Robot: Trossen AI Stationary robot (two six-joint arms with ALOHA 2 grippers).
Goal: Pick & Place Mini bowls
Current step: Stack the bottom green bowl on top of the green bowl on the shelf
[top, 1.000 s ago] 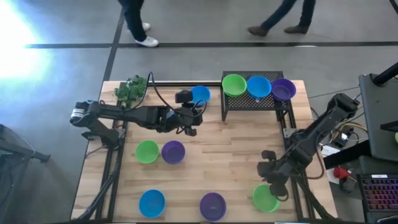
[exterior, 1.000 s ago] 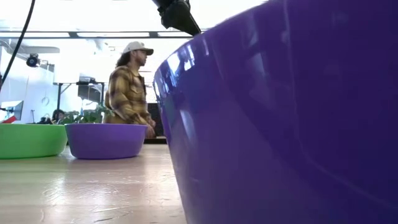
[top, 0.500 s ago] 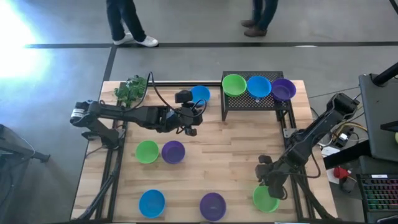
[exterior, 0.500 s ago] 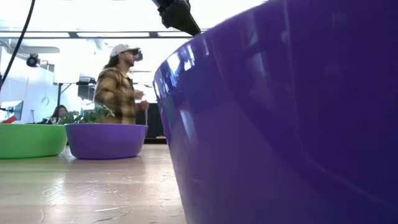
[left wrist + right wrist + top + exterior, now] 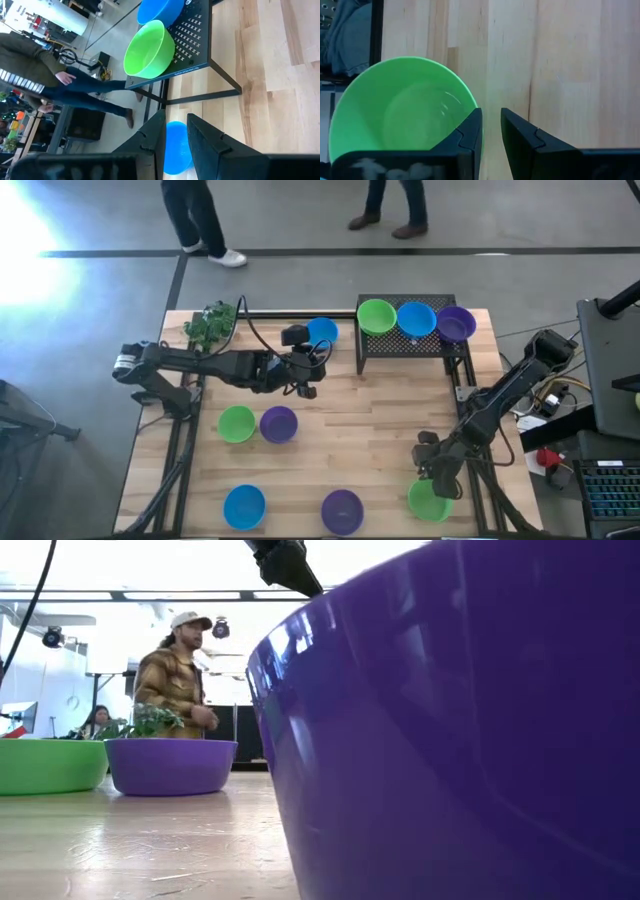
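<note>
Bowl (image 5: 428, 502) at lower right, green, glossy, probably light and slippery, is best pinched at its rim, which the right gripper (image 5: 430, 472) straddles, jaws not yet clamped.

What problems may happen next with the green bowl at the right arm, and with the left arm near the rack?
1. The right pincer sits at the rim of the green bowl, which lies near the table edge; a push might slide it off.
2. The narrow gap between its fingers may miss the rim.
3. The left pincer is still, well above the blue bowl, and not about to knock it against the black rack.
</note>
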